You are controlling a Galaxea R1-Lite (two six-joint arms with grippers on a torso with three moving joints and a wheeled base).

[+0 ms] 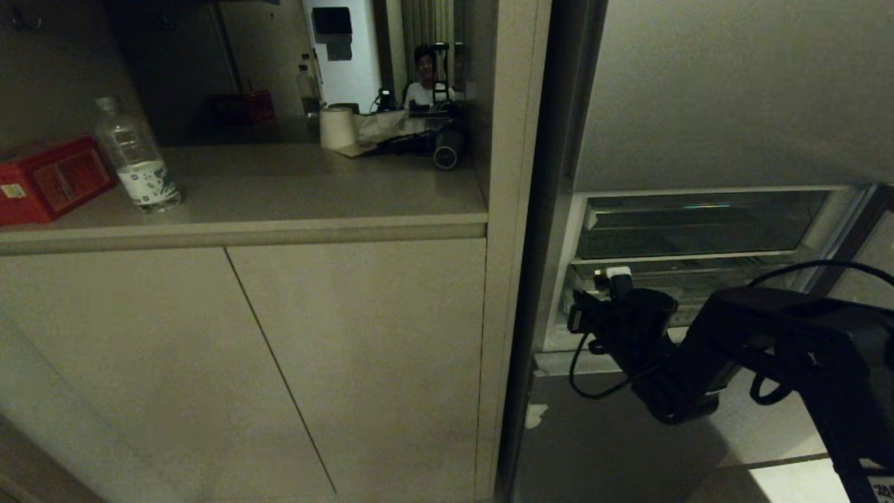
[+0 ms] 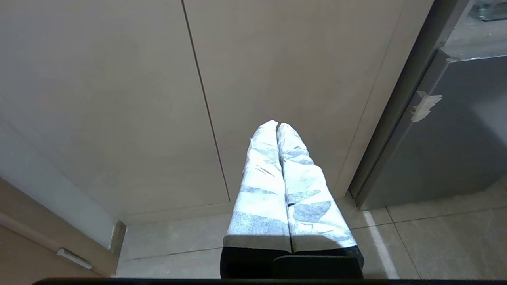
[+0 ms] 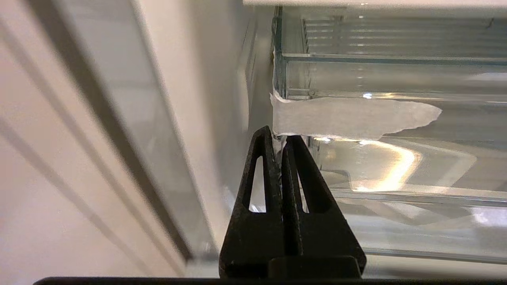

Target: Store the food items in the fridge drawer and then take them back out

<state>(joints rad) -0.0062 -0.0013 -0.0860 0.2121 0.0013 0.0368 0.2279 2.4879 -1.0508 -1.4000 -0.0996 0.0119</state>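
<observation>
The drawer (image 3: 396, 166), a clear tray in the fridge's lower bay, sits at the tips of the right gripper (image 3: 279, 138), whose black fingers are pressed together at its front corner, just under a strip of whitish tape (image 3: 348, 116). Whether they pinch the clear lip or only touch it cannot be told. No food shows in any view.

In the head view the right arm (image 1: 754, 349) reaches across to the open fridge bay (image 1: 698, 230), below the grey door panel (image 1: 733, 91). The left gripper (image 2: 277, 126), its taped fingers closed on nothing, hangs parked before the cabinet doors (image 2: 119, 99), pointing at them.

Beyond, a bottle (image 1: 136, 157) and a red box (image 1: 49, 178) stand on the counter (image 1: 279, 202); farther back a seated person (image 1: 424, 80) is visible.

The step in hand looks like pulling the drawer out. It would go best with a firm hold on the lip, a straight level pull along the rails, and slow travel so the corner grip does not skew or slip off the slick plastic.
</observation>
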